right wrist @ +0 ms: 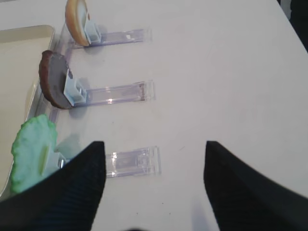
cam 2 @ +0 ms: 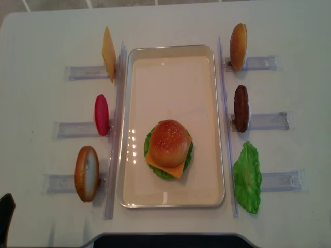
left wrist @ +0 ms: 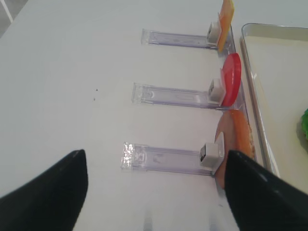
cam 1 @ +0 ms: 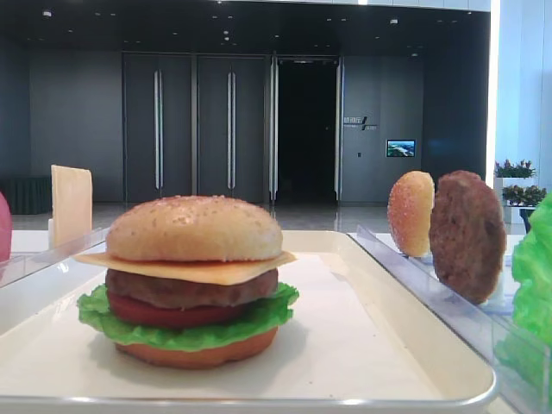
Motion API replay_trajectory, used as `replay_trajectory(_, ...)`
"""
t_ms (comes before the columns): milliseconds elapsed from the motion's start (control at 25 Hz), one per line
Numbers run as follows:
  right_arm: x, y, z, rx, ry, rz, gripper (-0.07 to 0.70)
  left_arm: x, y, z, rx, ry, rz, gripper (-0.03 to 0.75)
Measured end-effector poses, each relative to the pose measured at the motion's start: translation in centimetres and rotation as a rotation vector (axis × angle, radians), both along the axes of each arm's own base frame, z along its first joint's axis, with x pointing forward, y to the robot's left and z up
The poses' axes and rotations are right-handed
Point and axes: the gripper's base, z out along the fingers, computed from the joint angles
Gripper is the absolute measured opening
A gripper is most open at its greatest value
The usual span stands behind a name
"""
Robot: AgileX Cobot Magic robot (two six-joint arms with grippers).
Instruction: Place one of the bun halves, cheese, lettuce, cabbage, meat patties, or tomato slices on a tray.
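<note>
The white tray [cam 2: 126, 129] holds a stacked burger [cam 2: 168, 149] of bun, cheese, patty, tomato and lettuce. Left of the tray, a cheese slice [cam 2: 108, 53], a tomato slice [cam 2: 101, 114] and a bun half [cam 2: 86, 173] stand in racks. On its right stand another bun half [cam 2: 238, 46], a meat patty [cam 2: 241, 108] and a lettuce leaf [cam 2: 247, 177]. Cabbage is out of view. My right gripper [right wrist: 154, 144] hangs open over bare table beside the lettuce [right wrist: 31, 149]. My left gripper [left wrist: 155, 154] hangs open beside the near bun half [left wrist: 238, 139]. Neither holds anything.
Clear plastic racks [cam 2: 269, 121] stick out from both long sides of the tray across the white table. A dark edge of the robot base [cam 2: 165, 240] runs along the table's near side. A dark finger [cam 2: 5, 217] shows at the bottom left corner.
</note>
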Motion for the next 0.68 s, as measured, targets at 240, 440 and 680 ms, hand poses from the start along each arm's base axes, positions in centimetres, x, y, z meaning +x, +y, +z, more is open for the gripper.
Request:
replay_trajectory(240, -0.32, 0.05, -0.05, 0.001, -0.022, -0.081, 0.454, 0.0, 0.0, 0.0, 0.0, 0.0, 0.0, 0.692)
replay_trajectory(440, -0.32, 0.07, -0.05, 0.001, -0.022, -0.109, 0.454, 0.0, 0.0, 0.0, 0.0, 0.0, 0.0, 0.692)
replay_trajectory(680, -0.32, 0.07, -0.05, 0.001, -0.022, -0.111, 0.454, 0.0, 0.0, 0.0, 0.0, 0.0, 0.0, 0.692)
